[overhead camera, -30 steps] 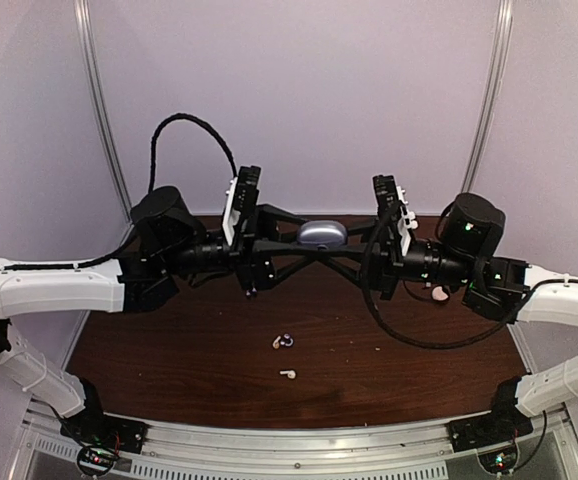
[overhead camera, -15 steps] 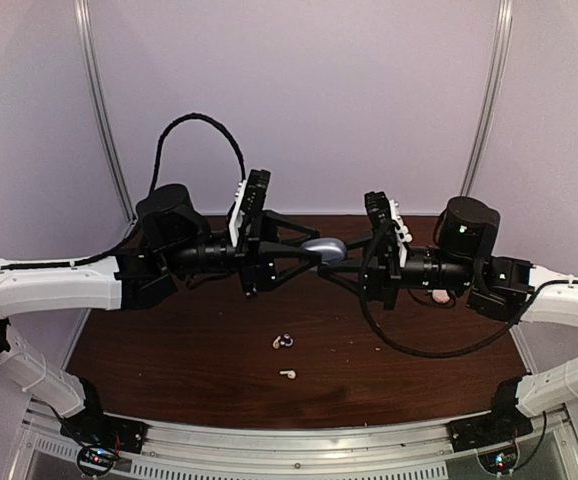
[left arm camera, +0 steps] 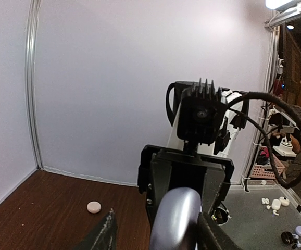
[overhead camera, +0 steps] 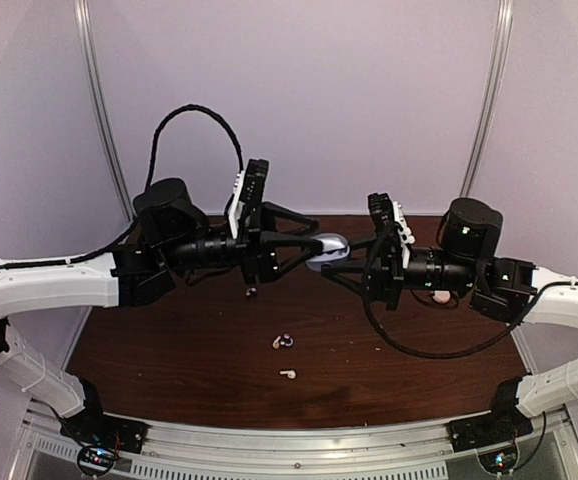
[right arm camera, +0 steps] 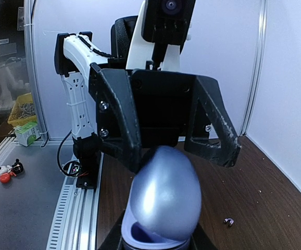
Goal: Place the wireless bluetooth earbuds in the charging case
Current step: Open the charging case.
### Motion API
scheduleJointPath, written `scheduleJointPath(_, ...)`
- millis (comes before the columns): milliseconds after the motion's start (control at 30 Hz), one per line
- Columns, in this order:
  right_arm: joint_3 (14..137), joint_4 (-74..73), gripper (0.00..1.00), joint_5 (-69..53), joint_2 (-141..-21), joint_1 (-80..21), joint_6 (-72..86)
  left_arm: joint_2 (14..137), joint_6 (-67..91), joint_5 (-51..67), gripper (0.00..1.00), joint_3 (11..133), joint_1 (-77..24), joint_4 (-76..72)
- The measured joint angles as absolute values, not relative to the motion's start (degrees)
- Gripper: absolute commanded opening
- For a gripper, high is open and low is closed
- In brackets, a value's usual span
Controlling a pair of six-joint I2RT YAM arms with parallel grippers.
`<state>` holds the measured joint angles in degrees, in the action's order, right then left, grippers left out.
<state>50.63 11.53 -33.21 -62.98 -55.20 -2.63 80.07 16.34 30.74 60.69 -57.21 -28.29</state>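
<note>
The right pincer (overhead camera: 333, 259) is clamping the blue-grey charging case (right arm camera: 163, 200) aloft while the left pincer (left arm camera: 155, 219), jaws apart astride its lid, is pushing it open with one finger; the earbuds (overhead camera: 283, 341) are lying on the desk (overhead camera: 169, 370) below.

Glossy plastic case (right arm camera: 166, 200), wooden table (overhead camera: 189, 350)

Both arms reached inward at mid-height, wrists level and facing each other. The fingers of my right gripper (overhead camera: 322, 263) were clamped on the rounded blue-grey charging case (overhead camera: 328, 245). My left gripper (overhead camera: 312, 244) stood spread around its lid.
</note>
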Motion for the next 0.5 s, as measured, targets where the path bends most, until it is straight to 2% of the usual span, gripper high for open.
scheduleJointPath(500, 48.34, 11.40, 0.03, -33.69, -62.24, -55.27, -2.79, 79.90, 16.47, 26.89, 0.61, 61.49, -55.77, -25.04)
